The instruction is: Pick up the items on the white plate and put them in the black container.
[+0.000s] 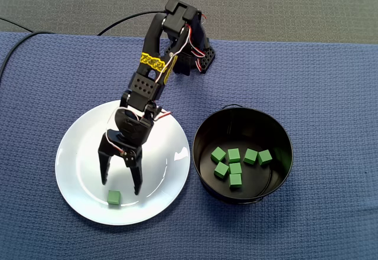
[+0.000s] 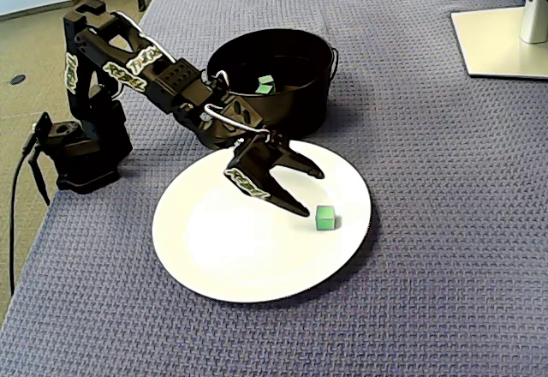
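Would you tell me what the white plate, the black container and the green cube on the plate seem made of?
White plate: glossy with soft highlights, likely glazed ceramic or melamine. Black container: thin rim and a faint sheen, probably painted metal. Green cube: matte and sharp-edged, perhaps plastic or foam.

One small green cube (image 1: 113, 197) sits flat near the lower edge of the round glossy white plate (image 1: 77, 148) in a fixed view. Just right of the plate, the round black container (image 1: 204, 131) stands upright and open-topped, with seven matching green cubes (image 1: 235, 168) loose on its floor
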